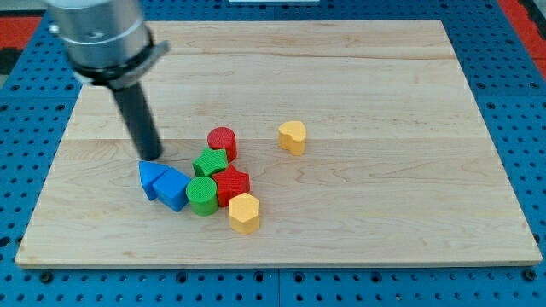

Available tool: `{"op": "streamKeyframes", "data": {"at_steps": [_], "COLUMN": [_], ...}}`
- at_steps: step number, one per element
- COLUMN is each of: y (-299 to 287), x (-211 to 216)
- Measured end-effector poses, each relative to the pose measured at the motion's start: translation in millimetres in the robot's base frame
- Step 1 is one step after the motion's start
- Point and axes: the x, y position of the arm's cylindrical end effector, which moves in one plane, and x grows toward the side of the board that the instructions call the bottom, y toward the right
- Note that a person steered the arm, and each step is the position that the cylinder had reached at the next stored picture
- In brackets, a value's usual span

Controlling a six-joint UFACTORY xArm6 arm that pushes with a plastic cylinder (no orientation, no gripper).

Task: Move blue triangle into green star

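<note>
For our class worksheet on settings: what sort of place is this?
Probably a robotics lab bench: a wooden board on a blue perforated base, my tip just behind the blue triangle, near the green star.

The arm is being seen only in part, entering from the view's top left. Its grey metal end housing is being cut off by the upper edge, so the joints above it cannot be made out. From this housing a straight dark rod is being held downward, leaning slightly toward the view's right as it descends. My tip is being kept low at the surface, in the left half of the scene, on the far side of the nearest object and apparently touching it. No gripper is being carried.
</note>
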Motion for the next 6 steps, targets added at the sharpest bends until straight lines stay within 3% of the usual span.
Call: {"op": "streamKeyframes", "data": {"at_steps": [2,6], "y": [-100.0,-11.5], "x": [45.4,48.9]}}
